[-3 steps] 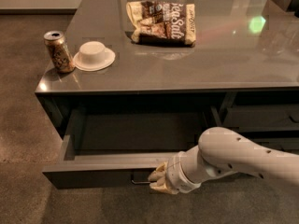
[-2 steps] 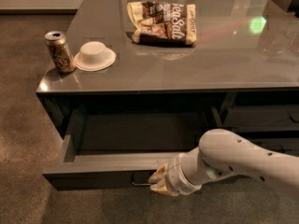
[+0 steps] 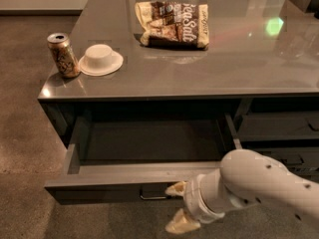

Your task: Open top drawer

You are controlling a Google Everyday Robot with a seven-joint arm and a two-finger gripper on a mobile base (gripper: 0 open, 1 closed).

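Nearest the camera, the robot's white arm (image 3: 259, 183) reached in from the lower right, and its gripper (image 3: 178, 205) hung low at the front of the top drawer (image 3: 109, 185), just right of centre. The jaws stood apart, one pale fingertip (image 3: 174, 188) just beside the right end of the small dark loop handle (image 3: 152, 196) and the other lower down, clear of the drawer front and over the brown speckled floor (image 3: 25, 133). They were clamped on nothing.

The top drawer, wide and dark grey, stood open at the left of the cabinet, its front well forward of the worktop (image 3: 199, 73) edge. Its tray showed only a plain grey bottom and side walls, with the back in shadow under the worktop. To its right, the narrower grey drawer fronts (image 3: 279, 126) sat flush in their stack, partly hidden by the arm.

On the glossy grey worktop, an upright drink can (image 3: 63, 55) stood near the front left corner with its top facing up; whatever it held could not be seen. Just beside it on the right sat a small white bowl (image 3: 100, 59) with a wide rim, the two close but apart, and its inside could not be made out. Farther back, near the middle, a brown and cream snack bag (image 3: 172, 25) marked "Sea Salt" lay flat, well apart from the can and bowl. A green glint (image 3: 274, 26) shone on the worktop towards the far right
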